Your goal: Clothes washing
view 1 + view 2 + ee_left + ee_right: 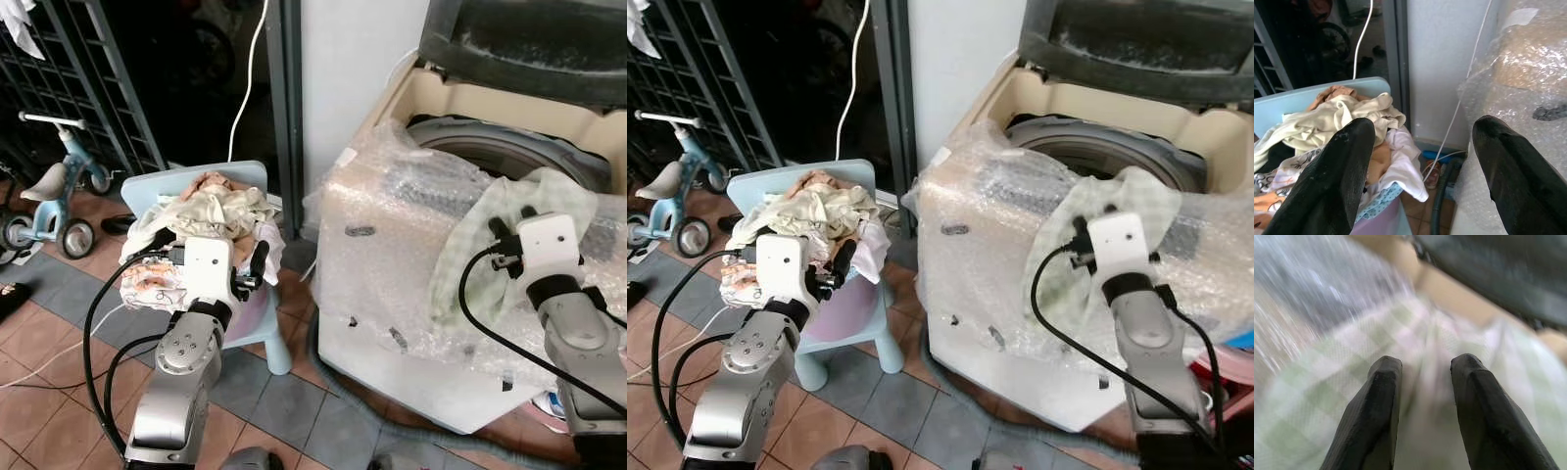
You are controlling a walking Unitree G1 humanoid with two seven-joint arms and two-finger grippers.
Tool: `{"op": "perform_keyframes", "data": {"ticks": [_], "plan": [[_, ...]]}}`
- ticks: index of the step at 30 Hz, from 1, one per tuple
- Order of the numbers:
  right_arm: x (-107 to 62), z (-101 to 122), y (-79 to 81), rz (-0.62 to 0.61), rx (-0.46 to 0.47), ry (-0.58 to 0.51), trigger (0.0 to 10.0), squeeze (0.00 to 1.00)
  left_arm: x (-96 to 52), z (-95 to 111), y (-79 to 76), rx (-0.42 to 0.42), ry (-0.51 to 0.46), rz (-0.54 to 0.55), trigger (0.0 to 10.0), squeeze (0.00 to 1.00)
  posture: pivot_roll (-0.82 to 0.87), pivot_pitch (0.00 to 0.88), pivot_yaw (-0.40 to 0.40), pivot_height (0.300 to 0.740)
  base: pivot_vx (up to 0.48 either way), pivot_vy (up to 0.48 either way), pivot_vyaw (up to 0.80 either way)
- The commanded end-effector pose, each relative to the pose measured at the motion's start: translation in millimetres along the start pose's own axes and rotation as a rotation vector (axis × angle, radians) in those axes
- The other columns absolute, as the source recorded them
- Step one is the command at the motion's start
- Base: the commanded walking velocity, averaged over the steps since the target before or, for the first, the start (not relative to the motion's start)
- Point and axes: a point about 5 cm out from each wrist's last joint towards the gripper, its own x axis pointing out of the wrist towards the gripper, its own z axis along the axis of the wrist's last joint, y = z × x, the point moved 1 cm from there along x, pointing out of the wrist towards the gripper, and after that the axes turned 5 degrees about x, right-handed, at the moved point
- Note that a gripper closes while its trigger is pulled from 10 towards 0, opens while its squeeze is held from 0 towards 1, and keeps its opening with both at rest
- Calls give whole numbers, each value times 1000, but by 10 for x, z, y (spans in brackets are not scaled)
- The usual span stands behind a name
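Observation:
A heap of cream, white and patterned clothes (211, 211) lies on a small light-blue chair (250, 176). My left gripper (209, 247) hovers just over the heap's near side, open and holding nothing; its fingers (1344, 166) frame mostly the gap beside the chair. To the right stands a top-loading washing machine (392, 255) wrapped in bubble wrap, its lid raised and its drum (490, 147) showing. A pale green checked cloth (480, 245) hangs over the machine's front rim. My right gripper (514, 220) is just over it, its fingers apart.
A child's tricycle (49, 201) and a dark metal rack (88, 78) stand at the left. A white cable (245, 78) hangs behind the chair. A grey hose (338, 392) runs along the tiled floor at the machine's foot. Shoes lie nearby.

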Motion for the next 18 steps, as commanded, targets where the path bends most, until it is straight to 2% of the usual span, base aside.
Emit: {"op": "perform_keyframes", "data": {"ticks": [1, 5, 12, 18], "plan": [[3, 12, 32, -8, -19, 25, 0, 0, -7, 42, -16, 8, -21, -11, 10000, 0, -43, 0, 45, 740, 0, 0, 0], [87, -8, 50, -29, 1, 73, 0, 0, -14, 28, -23, 10, -12, -11, 10000, 0, -38, 0, 38, 740, 0, 0, 0], [199, 73, 152, -4, 74, 80, 0, 0, -20, 9, -23, 14, 3, -5, 10000, 0, -26, 0, 34, 740, 0, 0, 0], [337, 93, 195, 45, 96, 128, 0, 0, -46, -39, -117, 30, 28, -56, 10000, 0, -32, 0, 36, 740, 0, 0, 0]]}}
